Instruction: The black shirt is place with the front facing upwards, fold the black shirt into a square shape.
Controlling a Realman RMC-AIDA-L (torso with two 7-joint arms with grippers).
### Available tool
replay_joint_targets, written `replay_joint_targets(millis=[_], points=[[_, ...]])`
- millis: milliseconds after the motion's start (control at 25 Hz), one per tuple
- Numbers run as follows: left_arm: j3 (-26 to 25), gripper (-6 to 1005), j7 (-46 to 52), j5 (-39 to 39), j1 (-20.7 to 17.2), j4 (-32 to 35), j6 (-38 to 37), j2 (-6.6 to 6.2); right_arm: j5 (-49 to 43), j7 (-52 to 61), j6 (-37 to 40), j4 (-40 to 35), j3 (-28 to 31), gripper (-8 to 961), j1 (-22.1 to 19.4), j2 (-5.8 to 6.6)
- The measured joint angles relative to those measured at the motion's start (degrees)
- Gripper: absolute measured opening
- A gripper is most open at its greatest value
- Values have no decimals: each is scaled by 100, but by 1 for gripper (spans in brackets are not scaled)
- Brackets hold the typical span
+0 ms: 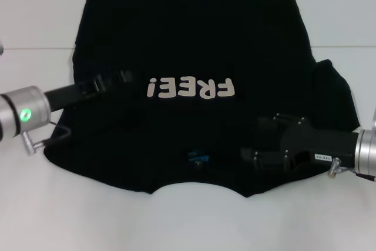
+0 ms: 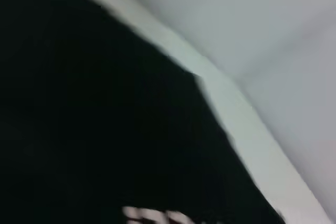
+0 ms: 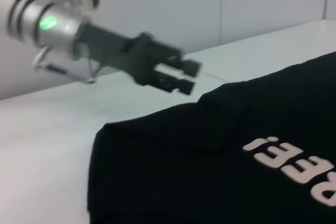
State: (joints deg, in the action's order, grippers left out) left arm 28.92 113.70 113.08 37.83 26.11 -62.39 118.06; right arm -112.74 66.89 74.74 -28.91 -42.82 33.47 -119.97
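Over on the left, the left gripper (image 1: 120,79) hangs above the shirt's left side, fingers a little apart and holding nothing. The right gripper (image 1: 258,139) sits over the near right part of the cloth, and it is wide open. Beneath both, the black shirt (image 1: 194,45) lies spread on the white table (image 1: 35,198), lettering up, collar at the near edge.

White table (image 1: 35,204) carries everything. Black shirt (image 1: 194,39) lies spread flat on it, front up, off-white "FREE!" lettering (image 1: 191,88) showing, collar with small blue neck label (image 1: 198,157) at near edge. Bare tabletop shows around the shirt on the near side and both sides.
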Motion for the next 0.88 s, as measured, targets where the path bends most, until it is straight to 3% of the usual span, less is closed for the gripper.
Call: replay_joint_targets(millis=[80, 240, 360, 440, 520, 680, 880], points=[[33, 439, -981, 2, -153, 143, -551, 27, 125, 33, -25, 6, 26, 860, -30, 0], [40, 536, -2841, 5, -550, 567, -1343, 295, 324, 339, -93, -2, 179, 860, -80, 15], [85, 608, -3898, 40, -773, 733, -1746, 427, 339, 707, -181, -62, 409, 859, -99, 32], [135, 814, -4213, 52, -885, 841, -1947, 486, 328, 1137, -224, -172, 538, 859, -134, 67], [182, 852, -4389, 58, -948, 869, -2097, 508, 304, 1718, -236, -351, 600, 858, -188, 131], [373, 910, -4783, 60, -1044, 862, -2246, 547, 227, 3635, -191, -866, 585, 858, -366, 447], [446, 910, -4970, 60, -1078, 841, -2294, 575, -337, 5841, 155, -1366, 606, 857, -432, 1076]])
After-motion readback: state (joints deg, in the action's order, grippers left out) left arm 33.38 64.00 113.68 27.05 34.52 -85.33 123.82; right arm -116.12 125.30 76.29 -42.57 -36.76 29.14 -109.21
